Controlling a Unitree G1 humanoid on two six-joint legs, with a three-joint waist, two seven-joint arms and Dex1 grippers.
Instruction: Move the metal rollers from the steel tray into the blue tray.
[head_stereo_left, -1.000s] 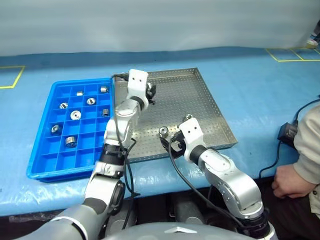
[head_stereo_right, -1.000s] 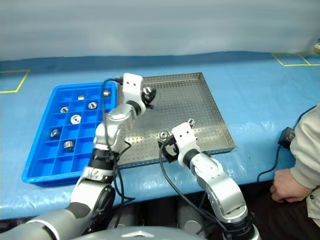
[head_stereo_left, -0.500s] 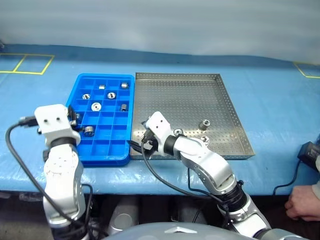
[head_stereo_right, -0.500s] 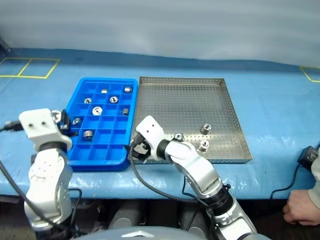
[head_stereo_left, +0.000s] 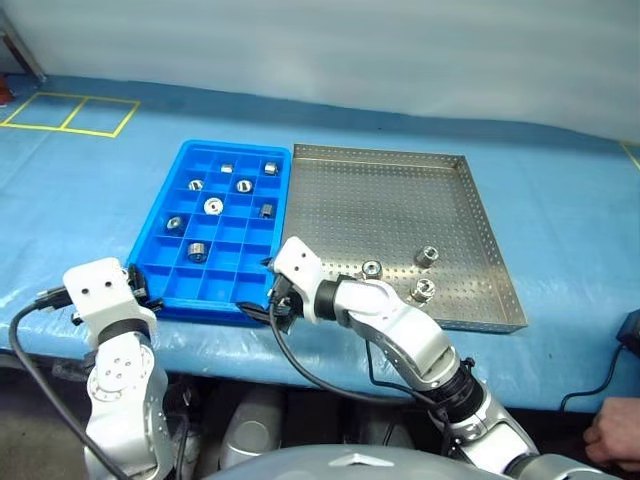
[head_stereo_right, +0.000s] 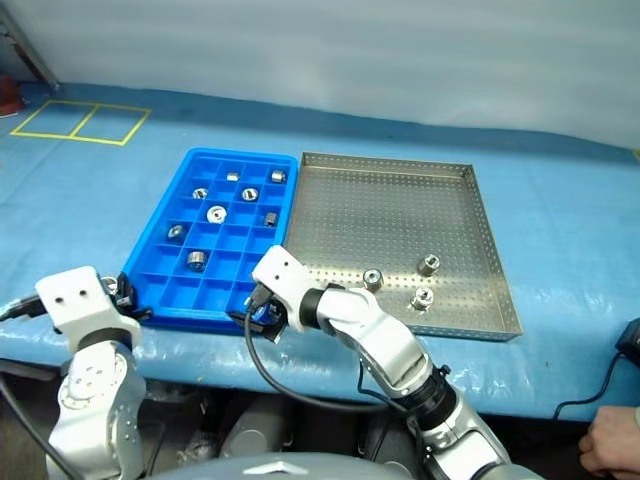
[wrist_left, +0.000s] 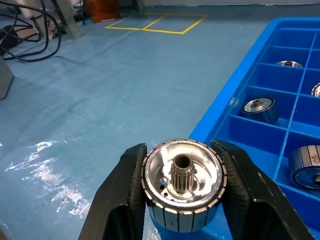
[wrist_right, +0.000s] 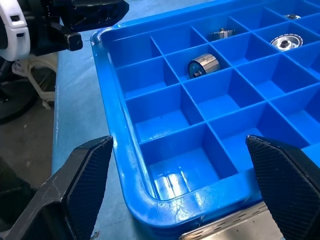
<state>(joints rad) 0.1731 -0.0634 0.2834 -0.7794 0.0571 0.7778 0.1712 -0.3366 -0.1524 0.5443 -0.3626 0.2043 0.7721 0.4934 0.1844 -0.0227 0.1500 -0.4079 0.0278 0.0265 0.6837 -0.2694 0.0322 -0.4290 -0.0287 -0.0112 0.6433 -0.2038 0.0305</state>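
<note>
My left tool (wrist_left: 182, 200) clamps a roller (wrist_left: 183, 184) outside the blue tray (wrist_left: 260, 130); releasing here drops it on the bench (wrist_left: 100, 110). Right tool (wrist_right: 180, 185) gapes empty.

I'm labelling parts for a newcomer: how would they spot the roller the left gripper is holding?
Start at the bright blue compartment tray left of the perforated steel tray. At its near left corner, outside the rim, is the left gripper. Between its black fingers sits a shiny silver roller with a splined centre hub, the one roller lying in neither tray.
</note>
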